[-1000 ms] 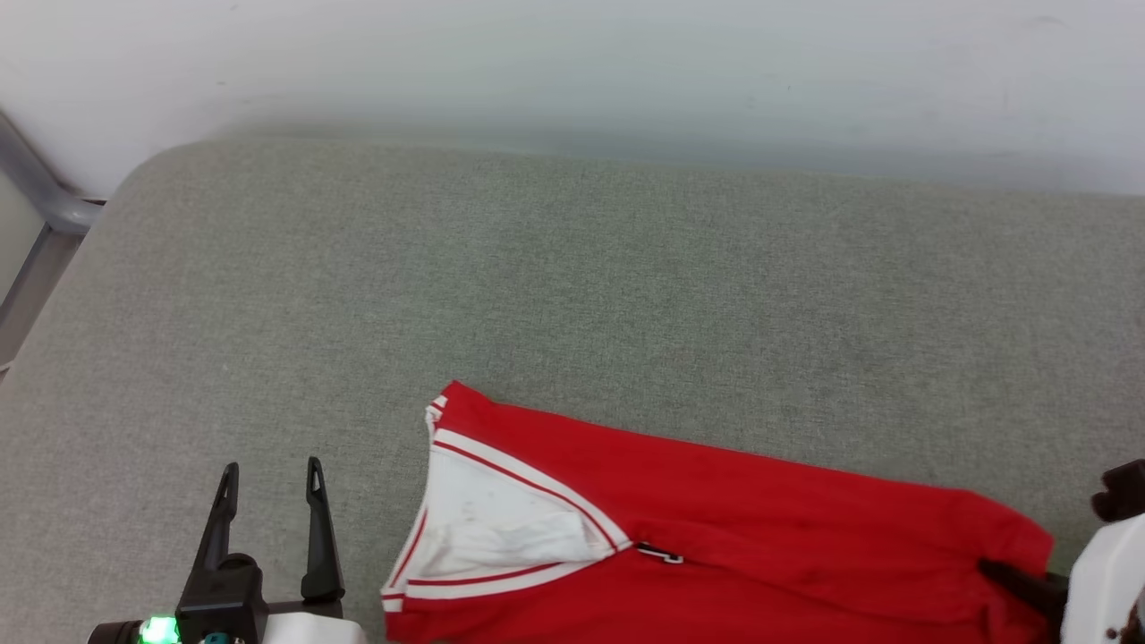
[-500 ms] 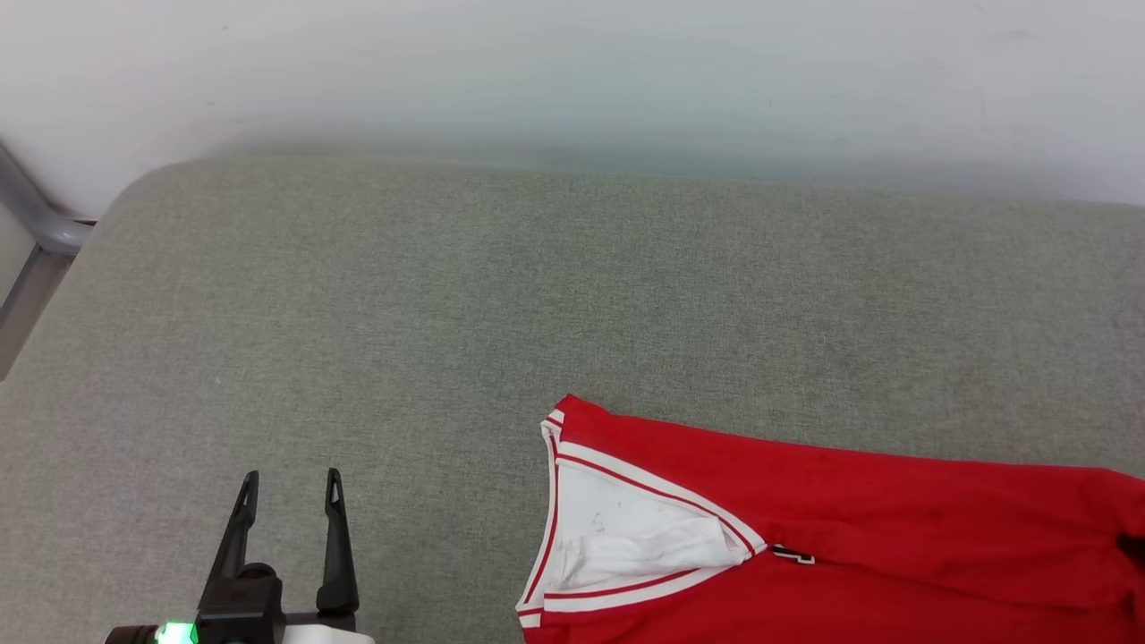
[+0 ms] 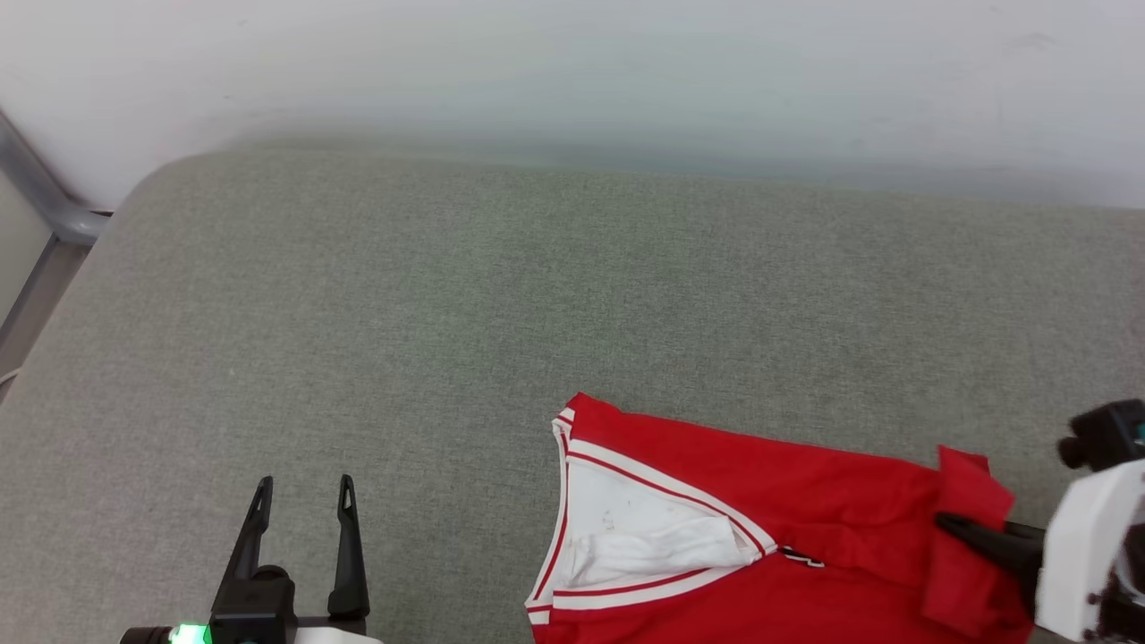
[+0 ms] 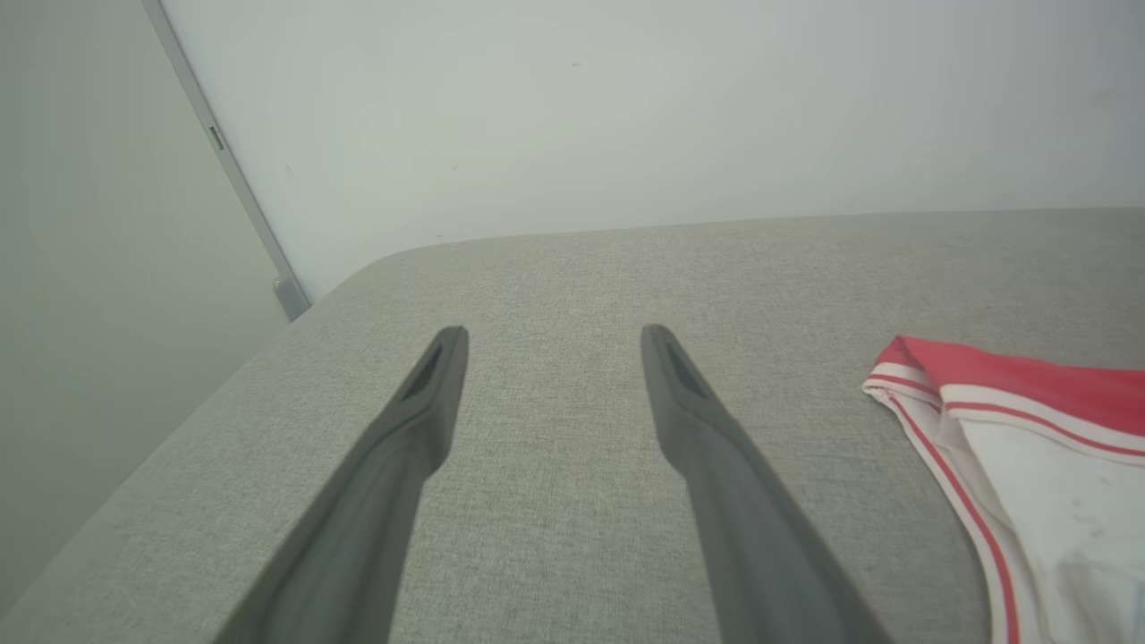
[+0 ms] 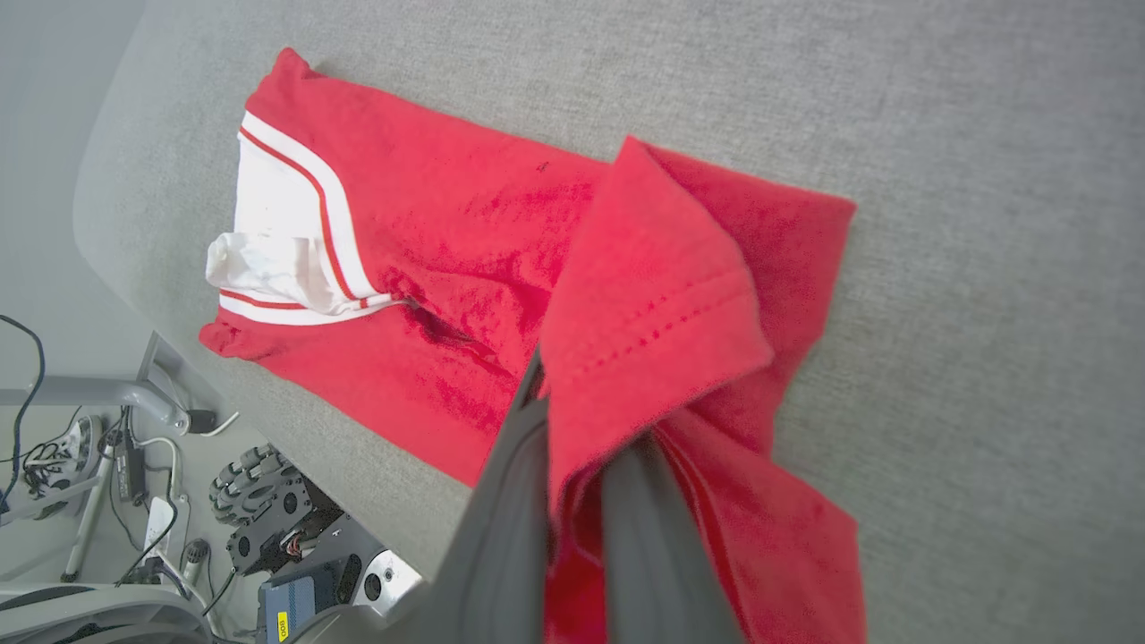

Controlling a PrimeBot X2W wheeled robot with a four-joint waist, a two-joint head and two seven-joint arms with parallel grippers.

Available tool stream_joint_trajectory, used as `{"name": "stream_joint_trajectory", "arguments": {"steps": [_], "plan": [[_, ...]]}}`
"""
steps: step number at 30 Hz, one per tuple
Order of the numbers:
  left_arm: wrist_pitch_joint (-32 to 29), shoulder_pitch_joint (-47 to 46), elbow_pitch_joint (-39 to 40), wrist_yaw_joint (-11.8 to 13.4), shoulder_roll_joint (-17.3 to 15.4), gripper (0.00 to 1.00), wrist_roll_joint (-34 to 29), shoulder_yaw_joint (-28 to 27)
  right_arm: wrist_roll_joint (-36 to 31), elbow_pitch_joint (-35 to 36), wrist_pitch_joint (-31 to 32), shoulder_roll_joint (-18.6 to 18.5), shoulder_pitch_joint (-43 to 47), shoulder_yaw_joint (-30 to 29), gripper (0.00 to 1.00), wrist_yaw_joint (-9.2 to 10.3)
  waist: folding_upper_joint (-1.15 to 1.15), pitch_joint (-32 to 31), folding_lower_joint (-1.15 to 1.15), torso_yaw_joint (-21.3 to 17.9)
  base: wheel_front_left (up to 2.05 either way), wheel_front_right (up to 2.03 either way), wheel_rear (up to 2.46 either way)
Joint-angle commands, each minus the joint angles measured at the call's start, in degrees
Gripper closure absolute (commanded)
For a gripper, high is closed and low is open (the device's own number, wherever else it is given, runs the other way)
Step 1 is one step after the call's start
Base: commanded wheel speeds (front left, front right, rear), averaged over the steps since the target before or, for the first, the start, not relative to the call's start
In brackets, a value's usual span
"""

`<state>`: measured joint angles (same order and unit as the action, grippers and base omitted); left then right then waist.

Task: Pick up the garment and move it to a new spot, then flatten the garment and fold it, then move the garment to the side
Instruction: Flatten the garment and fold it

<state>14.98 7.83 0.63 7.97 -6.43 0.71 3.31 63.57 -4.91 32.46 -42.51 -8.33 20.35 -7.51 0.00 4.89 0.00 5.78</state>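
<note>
The garment, a red shirt with a white inner panel and red-and-white trim, lies on the grey cushion at the lower right of the head view. My right gripper reaches in from the right and is shut on the garment's red hem, holding that end up as a flap over the rest. The right wrist view has the hem of the garment draped over my right gripper, with the fingertips hidden under cloth. My left gripper hovers open over bare cushion, left of the garment. In the left wrist view, the left gripper holds nothing and the garment lies to its right.
A white wall runs behind the cushion. A grey metal rail stands past the cushion's rounded left corner. Below the cushion's front edge, the right wrist view shows cables and a wheeled base on the floor.
The garment has slid to the right across the cushion. Its right end, flat a second ago, is now lifted and turned back toward the left in my right gripper. The left gripper stays open.
</note>
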Motion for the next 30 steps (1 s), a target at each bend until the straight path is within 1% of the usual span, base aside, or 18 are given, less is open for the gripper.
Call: {"name": "stream_joint_trajectory", "arguments": {"steps": [1, 4, 8, 10, 11, 16, 22, 30], "plan": [[0.3, -0.8, -0.1, -0.3, 0.3, 0.0, -0.2, 0.1, -0.9, 1.5, 1.2, 1.4, -1.5, 0.8, 1.0, 0.04, 0.0, 0.3, 0.0, 0.5, 0.0, 0.0, 0.0], [0.3, -1.3, -0.3, -0.2, 0.5, 0.0, -0.3, 0.4, -2.6, 3.4, 3.3, 3.8, -3.3, 2.7, 1.0, 0.04, 0.0, 0.8, 0.0, 1.2, 0.0, 0.0, 0.0], [0.3, -1.9, -0.6, -0.3, 0.7, 0.0, -0.3, 1.0, -4.6, 4.4, 5.3, 7.0, -6.9, 5.7, 1.0, 0.05, 0.0, 1.5, 0.0, 2.3, 0.0, 0.0, 0.0], [0.3, -2.6, -0.7, -0.5, 0.8, 0.0, -0.4, 1.2, -5.2, 4.2, 6.2, 8.4, -8.9, 7.4, 1.0, 0.04, 0.0, 1.9, 0.0, 2.9, 0.0, 0.0, 0.0], [0.3, -2.6, -0.7, -0.5, 0.8, 0.0, -0.4, 1.2, -5.2, 4.2, 6.2, 8.4, -8.9, 7.4, 1.0, 0.04, 0.0, 1.9, 0.0, 2.9, 0.0, 0.0, 0.0], [0.3, -3.5, -0.9, -0.5, 1.1, 0.0, -0.3, 1.7, -6.3, 2.9, 6.7, 11.8, -13.9, 11.7, 1.0, 0.04, 0.0, 2.9, 0.0, 4.3, 0.0, 0.0, 0.0], [0.3, -4.2, -1.1, -0.5, 1.4, 0.0, -0.1, 2.1, -7.6, -2.4, 5.9, 15.3, -19.3, 16.5, 1.0, 0.04, 0.0, 4.0, 0.0, 5.6, 0.0, 0.0, 0.0], [0.3, -5.4, -1.3, -0.7, 2.0, 0.0, 0.2, 2.4, -8.3, -11.3, 4.8, 18.3, -24.1, 22.8, 1.0, 0.04, 0.0, 5.8, 0.0, 6.7, 0.0, 0.0, 0.0]]}}
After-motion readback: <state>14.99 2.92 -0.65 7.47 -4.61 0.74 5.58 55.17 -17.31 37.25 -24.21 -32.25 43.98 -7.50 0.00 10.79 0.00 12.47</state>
